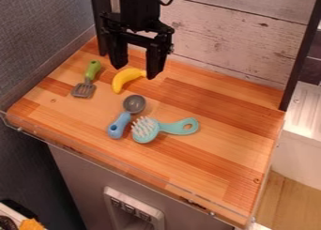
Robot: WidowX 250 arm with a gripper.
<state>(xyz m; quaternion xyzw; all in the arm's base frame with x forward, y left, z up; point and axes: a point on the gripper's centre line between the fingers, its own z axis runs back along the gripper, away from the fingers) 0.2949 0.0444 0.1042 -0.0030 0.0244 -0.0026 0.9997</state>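
The black gripper [134, 70] hangs at the back left of the wooden counter, its two fingers spread apart and pointing down, open. Just below and between them in the view lies a yellow toy banana [127, 77]; whether a finger touches its right end I cannot tell. To the left is a spatula with a green handle and grey slotted head [84, 88]. Nearer the front lies a scoop with a grey bowl and blue handle [118, 125]. Beside it, a teal hairbrush [145, 130] rests bristles up, handle towards the right.
The wooden counter [232, 130] has a clear raised lip along its front edge. A whitewashed plank wall [232, 41] stands behind, with dark posts at both back corners. A grey wall [37, 36] borders the left, and a white unit [304, 130] stands at the right.
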